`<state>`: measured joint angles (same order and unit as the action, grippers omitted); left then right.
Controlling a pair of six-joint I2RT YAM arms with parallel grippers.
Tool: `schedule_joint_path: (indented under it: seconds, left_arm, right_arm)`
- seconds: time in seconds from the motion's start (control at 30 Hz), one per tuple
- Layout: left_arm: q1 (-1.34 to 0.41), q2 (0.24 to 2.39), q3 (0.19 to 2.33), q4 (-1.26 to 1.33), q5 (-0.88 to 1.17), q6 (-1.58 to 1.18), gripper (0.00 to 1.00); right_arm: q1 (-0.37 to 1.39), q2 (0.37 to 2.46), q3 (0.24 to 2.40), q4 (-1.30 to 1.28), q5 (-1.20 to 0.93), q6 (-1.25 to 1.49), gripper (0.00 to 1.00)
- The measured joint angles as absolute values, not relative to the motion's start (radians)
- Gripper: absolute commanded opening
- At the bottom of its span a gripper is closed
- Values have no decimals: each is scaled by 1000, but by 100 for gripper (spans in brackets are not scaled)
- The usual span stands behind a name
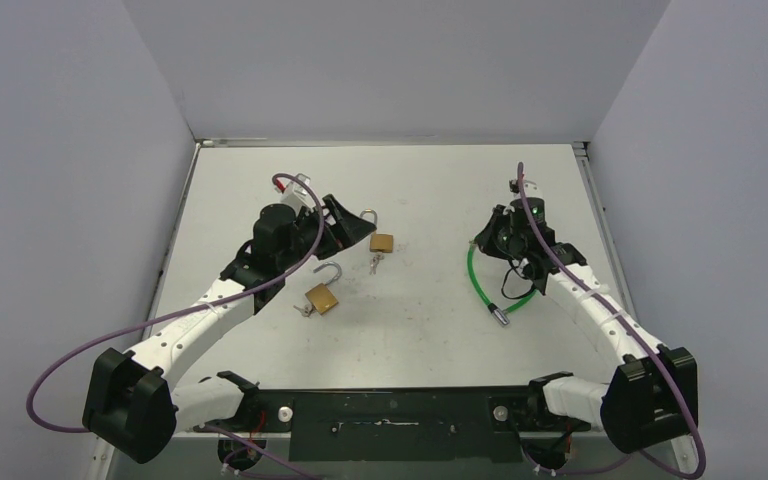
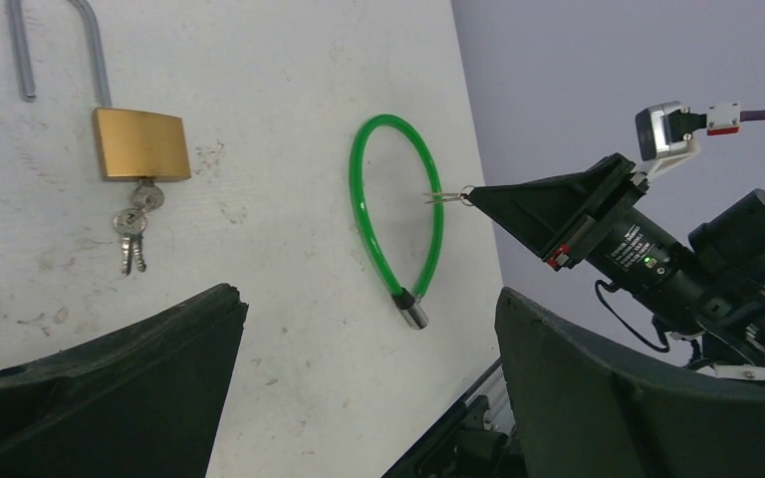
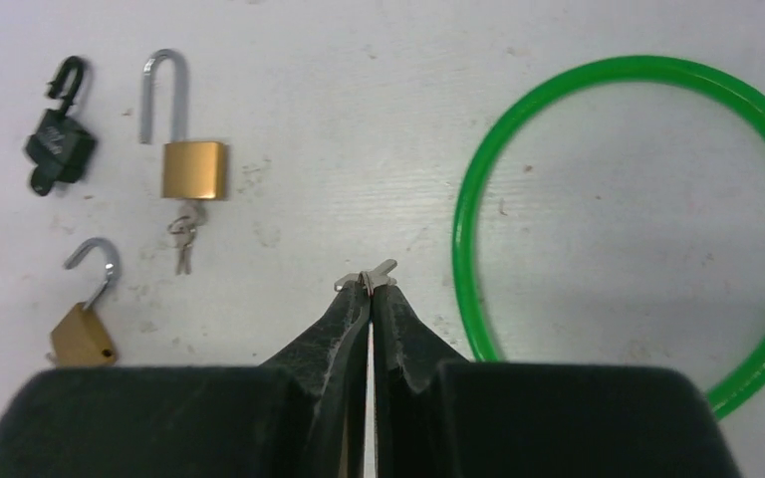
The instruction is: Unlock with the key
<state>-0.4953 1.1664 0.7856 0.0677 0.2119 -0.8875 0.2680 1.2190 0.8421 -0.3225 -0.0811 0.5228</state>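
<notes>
Between the tips of the right gripper point(image 3: 371, 296), a small key point(image 3: 377, 271) is sitting pinched, jaws clenching it. Just beside those tips, a green cable lock point(image 3: 470, 229) is lying flat. Left gripper point(image 1: 346, 222) is hanging w/ jaws spread wide, holding nothing, a brass padlock point(image 2: 141, 143) w/ keys lying just ahead.

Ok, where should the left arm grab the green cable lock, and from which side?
Probably the silver barrel where the green cable lock closes, from straight above with jaws across it. It lies flat on the table and looks rigid, while the loop is thin and bendy. The left gripper is open.
</notes>
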Motion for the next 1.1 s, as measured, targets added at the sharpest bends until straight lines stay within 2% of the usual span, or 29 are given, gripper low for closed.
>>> schedule_joint_path:
  seconds: [0.27,0.4,0.53,0.73,0.93,1.1]
  left_arm:
    - [-513,1189,774,271,329,-986,92]
    - [-558,1203,775,390,439,-861,90]
    - [-610,1222,793,392,500,-657,89]
    - [-618,1298,830,423,559,-524,75]
    - [-622,1396,844,532,634,-537,54]
    - [-638,1422,854,576,644,-542,45]
  right_arm:
    - [286,1155,856,-256,-326,561,0]
    - [324,1153,905,-231,-438,613,0]
    - [341,1153,968,-224,-541,679,0]
    - [342,1155,1051,-249,-643,784,0]
    - [342,1162,1067,-283,-691,865,0]
    - [344,1174,1077,-318,-697,905,0]
